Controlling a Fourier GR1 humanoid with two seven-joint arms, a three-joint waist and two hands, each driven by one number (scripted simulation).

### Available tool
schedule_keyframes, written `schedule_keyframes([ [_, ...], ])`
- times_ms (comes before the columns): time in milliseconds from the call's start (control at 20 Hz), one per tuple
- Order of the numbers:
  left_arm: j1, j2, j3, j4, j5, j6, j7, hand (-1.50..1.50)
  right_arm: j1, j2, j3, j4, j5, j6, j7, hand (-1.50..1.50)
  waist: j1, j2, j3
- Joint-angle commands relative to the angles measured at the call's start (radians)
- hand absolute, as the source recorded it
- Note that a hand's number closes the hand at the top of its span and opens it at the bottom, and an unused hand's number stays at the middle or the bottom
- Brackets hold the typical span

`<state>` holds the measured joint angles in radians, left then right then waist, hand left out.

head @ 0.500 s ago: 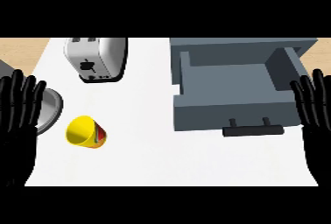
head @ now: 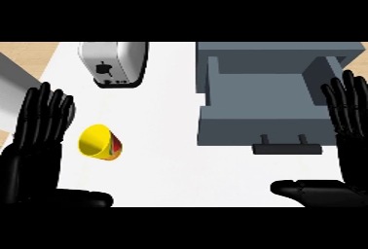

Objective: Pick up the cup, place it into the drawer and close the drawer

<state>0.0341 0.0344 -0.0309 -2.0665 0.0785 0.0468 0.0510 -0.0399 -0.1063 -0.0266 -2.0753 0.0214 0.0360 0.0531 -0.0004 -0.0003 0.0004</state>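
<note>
Both open, empty robot hands edge inward; left robot hand [head: 39, 121] nears the cup [head: 99, 142] beside it, grasp pending.

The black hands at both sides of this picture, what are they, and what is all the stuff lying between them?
They belong to a humanoid robot, and the picture is taken from its head, looking steeply down at a white counter. At the view's left is its left hand, at the right its right hand; both are open, fingers straight, and hold nothing. A yellow cup lies on its side just right of the left hand, apart from it. Behind the cup stands a silver toaster. On the right is a grey drawer, pulled open with nothing visible inside, its dark handle facing the robot. The cup is meant to go into that drawer.
</note>
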Motion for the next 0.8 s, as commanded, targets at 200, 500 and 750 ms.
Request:
schedule_keyframes([
  [200,0.045,-0.028,0.038,0.062,0.093,0.010,-0.022,-1.50,0.017,-0.038,-0.016,0.027,-0.013,0.076,-0.026,-1.50,0.001,0.000,0.000],
  [500,0.126,-0.024,0.084,0.187,0.086,-0.029,-0.132,-1.50,-0.012,-0.035,-0.040,0.044,0.000,0.059,0.000,-1.50,0.002,0.000,-0.001],
  [750,0.041,0.012,0.178,0.352,0.074,0.000,-0.195,-1.50,-0.059,-0.062,-0.087,0.126,-0.031,0.091,-0.037,-1.50,0.000,0.002,-0.001],
])
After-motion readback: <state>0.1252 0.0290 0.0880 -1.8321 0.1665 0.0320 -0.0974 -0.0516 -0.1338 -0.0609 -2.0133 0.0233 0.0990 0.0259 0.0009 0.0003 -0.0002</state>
